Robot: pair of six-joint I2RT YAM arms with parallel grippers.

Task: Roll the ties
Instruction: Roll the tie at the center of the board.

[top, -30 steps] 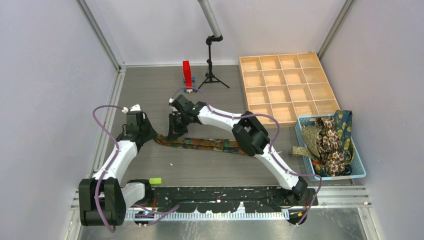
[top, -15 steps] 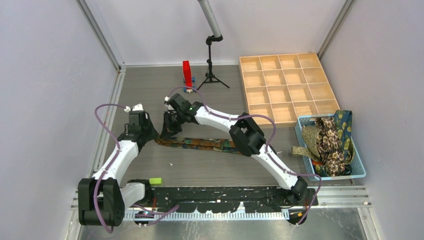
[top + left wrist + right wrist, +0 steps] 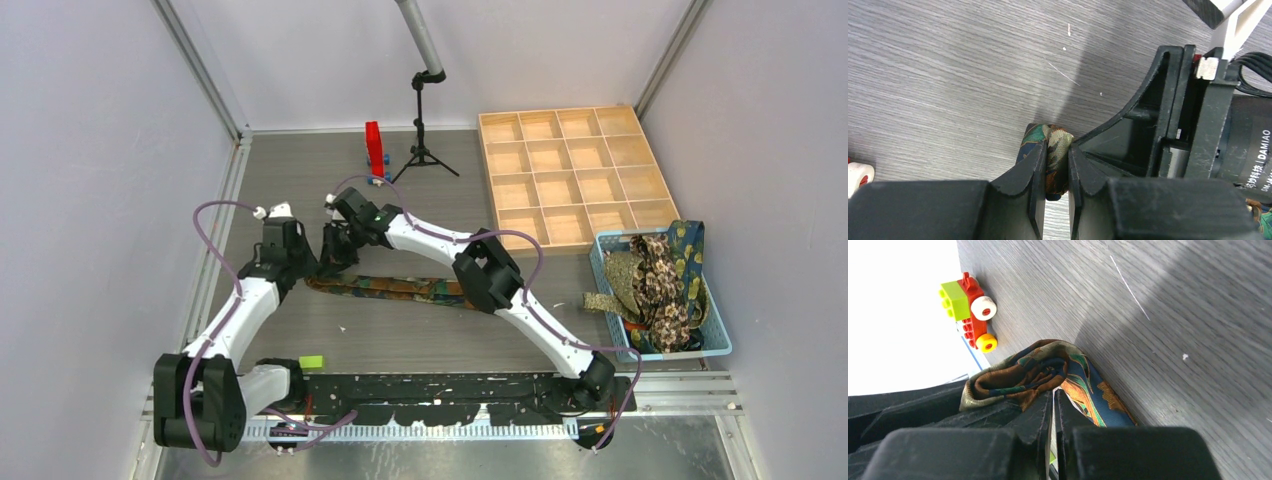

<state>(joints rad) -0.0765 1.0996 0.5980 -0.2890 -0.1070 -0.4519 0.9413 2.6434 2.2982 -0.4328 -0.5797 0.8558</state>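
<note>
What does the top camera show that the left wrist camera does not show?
Only the top view: the wooden tray, the blue basket holding more ties, and the tie's full length. Only the left wrist view: the tie's folded end pinched in the left gripper. Both: this tie, the left gripper and the grey table.
</note>
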